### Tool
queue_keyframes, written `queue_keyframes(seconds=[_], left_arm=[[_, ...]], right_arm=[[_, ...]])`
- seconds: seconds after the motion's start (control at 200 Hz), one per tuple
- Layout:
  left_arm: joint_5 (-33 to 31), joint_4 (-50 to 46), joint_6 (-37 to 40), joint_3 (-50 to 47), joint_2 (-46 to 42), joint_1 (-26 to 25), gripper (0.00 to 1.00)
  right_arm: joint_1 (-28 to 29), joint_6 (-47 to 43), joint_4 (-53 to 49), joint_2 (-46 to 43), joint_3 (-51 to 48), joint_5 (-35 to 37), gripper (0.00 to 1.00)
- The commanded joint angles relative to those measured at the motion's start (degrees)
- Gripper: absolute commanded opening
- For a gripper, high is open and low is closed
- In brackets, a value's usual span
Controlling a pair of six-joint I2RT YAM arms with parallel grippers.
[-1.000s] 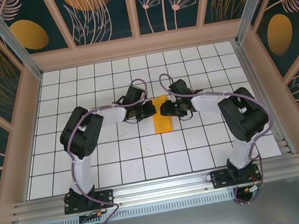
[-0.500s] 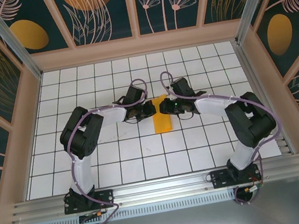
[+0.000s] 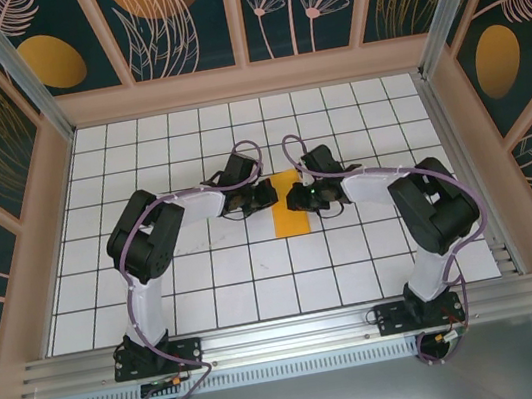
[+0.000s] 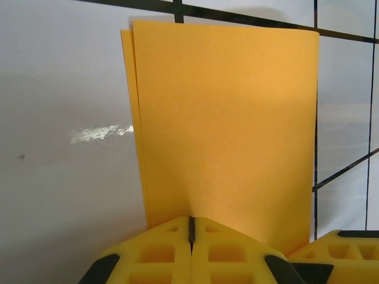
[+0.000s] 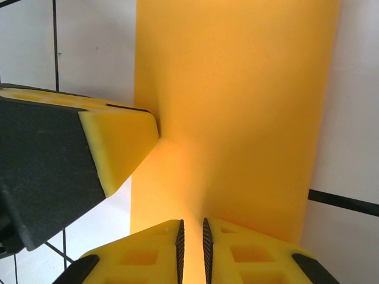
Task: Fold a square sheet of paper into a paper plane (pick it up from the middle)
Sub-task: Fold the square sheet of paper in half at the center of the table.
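I'm finding the square sheet of paper (image 3: 290, 222), already doubled into a strip, lying flat in the middle of the counter (image 3: 211, 299), midway between its side edges. Farther along the strip, the left gripper (image 4: 190, 222) is clamping its fingers fully together on the left edge, while the right gripper (image 5: 191, 228) is closing on the opposite edge, its fingers still partly open. The paper is looking light, limp and easily creased, so I'm favouring mid-edge pinches.

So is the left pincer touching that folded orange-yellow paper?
Touching: right wrist view shows the left pincer pressing its tip against the orange-yellow paper.
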Motion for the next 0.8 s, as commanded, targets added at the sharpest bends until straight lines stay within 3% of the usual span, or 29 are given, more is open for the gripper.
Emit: queue_keyframes(seconds=[0.0, 0.49, 0.796], left_arm=[[-5.2, -4.8, 0.4, -2.0, 3.4, -0.1, 0.04], [-5.5, -4.8, 0.2, -2.6, 3.0, -0.1, 0.04], [-5.5, -4.4, 0.1, -2.8, 3.2, -0.1, 0.04]], right_arm=[[-0.5, -0.8, -2.0, 0.9, -1.0, 1.1, 0.18], [-0.6, -5.9, -6.3, 2.3, -0.8, 7.6, 0.15], [1.0, -5.6, -2.6, -2.1, -0.6, -1.8, 0.15]])
